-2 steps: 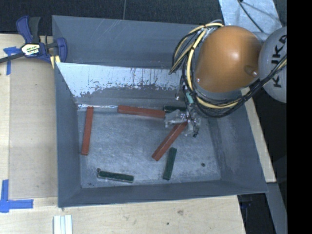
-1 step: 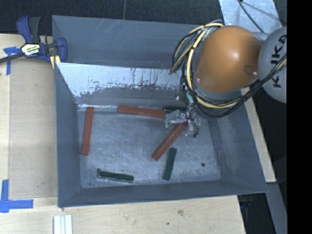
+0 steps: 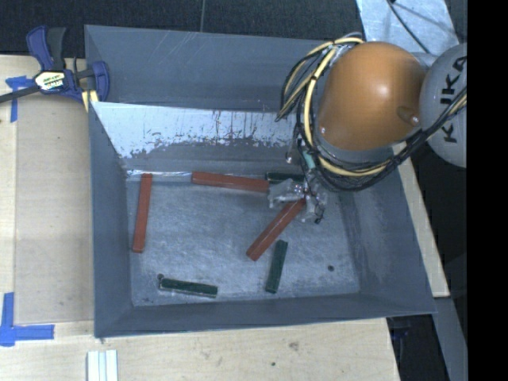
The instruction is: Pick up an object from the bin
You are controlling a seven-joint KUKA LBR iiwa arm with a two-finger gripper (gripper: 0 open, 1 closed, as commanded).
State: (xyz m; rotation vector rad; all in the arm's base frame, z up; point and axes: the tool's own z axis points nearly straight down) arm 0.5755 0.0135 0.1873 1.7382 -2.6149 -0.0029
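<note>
Gripper: gripper (image 3: 300, 199) low over the floor of the bin (image 3: 198, 70), toward 2 o'clock from the floor's middle, under the arm's orange cover (image 3: 367, 94) and its cables (image 3: 305, 70).
Grip: spread or closed, cannot be told; the metal tip meets the upper end of the slanted stick.
Slanted stick: red-brown slanted stick (image 3: 270, 235), just right of the floor's middle, lying from 7 o'clock up to 1 o'clock, its top end at the gripper.
Back stick: red-brown back stick (image 3: 230, 182), flat along the far wall at 12 o'clock, its right end near the gripper.
Left stick: red-brown left stick (image 3: 141, 213), at 9 o'clock, lying along the left wall.
Green sticks: dark green short stick (image 3: 275, 266) at 5 o'clock, just beside the slanted stick's lower end; dark green low stick (image 3: 188, 287) at 7 o'clock by the near wall.
</note>
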